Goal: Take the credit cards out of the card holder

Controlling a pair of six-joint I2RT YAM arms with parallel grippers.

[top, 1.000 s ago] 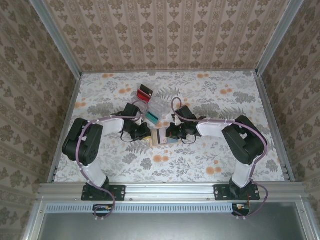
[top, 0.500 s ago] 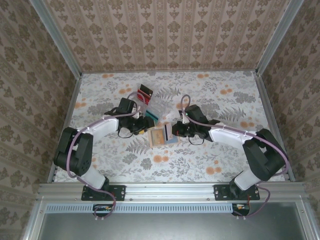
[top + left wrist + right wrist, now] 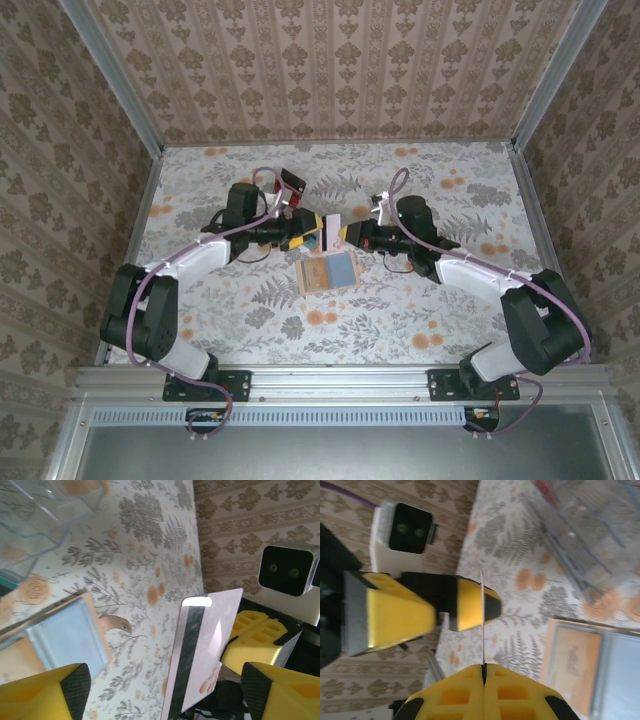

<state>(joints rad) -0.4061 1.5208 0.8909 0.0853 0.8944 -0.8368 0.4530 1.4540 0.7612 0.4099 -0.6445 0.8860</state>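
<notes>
The tan card holder (image 3: 327,270) lies open and flat on the floral table, its blue-grey pocket (image 3: 67,635) facing up; it also lies at the lower right of the right wrist view (image 3: 590,662). My right gripper (image 3: 345,235) (image 3: 483,667) hangs above it, shut on a pale pink credit card (image 3: 205,645) with a black stripe, seen edge-on (image 3: 482,625). My left gripper (image 3: 303,232) (image 3: 165,682) faces it, open, with the card standing between its fingers (image 3: 470,610) and untouched.
A clear plastic tiered stand (image 3: 45,515) (image 3: 592,535) sits just behind the wallet, with a red-and-black card (image 3: 290,182) at its far end. Patterned walls and metal rails close in the table on three sides.
Both grippers have left the wallet and risen toward the back. The right one has lifted a card out and holds it up; the left one has turned to face it.
</notes>
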